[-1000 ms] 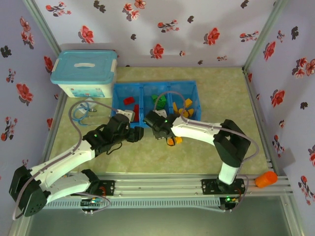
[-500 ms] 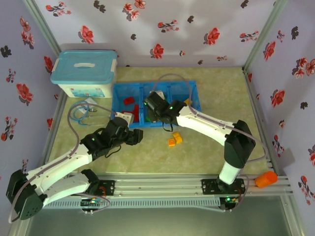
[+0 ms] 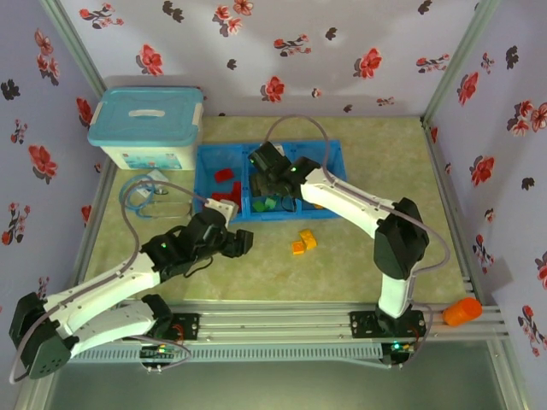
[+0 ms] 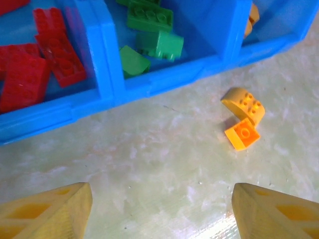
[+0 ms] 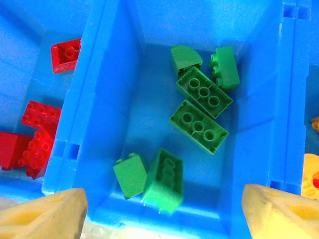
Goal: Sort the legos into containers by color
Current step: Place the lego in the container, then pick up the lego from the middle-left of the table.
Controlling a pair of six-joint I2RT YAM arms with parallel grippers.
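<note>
While my right jaws hang spread and empty over the middle bin of the blue tray (image 3: pixel 214 158), my left jaws hang spread and empty too, above the surface (image 3: pixel 359 256) in front of it. A white box (image 3: pixel 149 128) with a light-blue lid stands at the far left, beside the tray. In the left bin lie red bricks (image 5: pixel 35 132), in the middle bin six green bricks (image 5: pixel 199 127), and in the right bin yellow-orange bricks (image 5: pixel 311 172). Two loose bricks (image 4: pixel 241 134), orange and yellow, lie touching each other on the surface near the tray's front wall, outside any bin.
</note>
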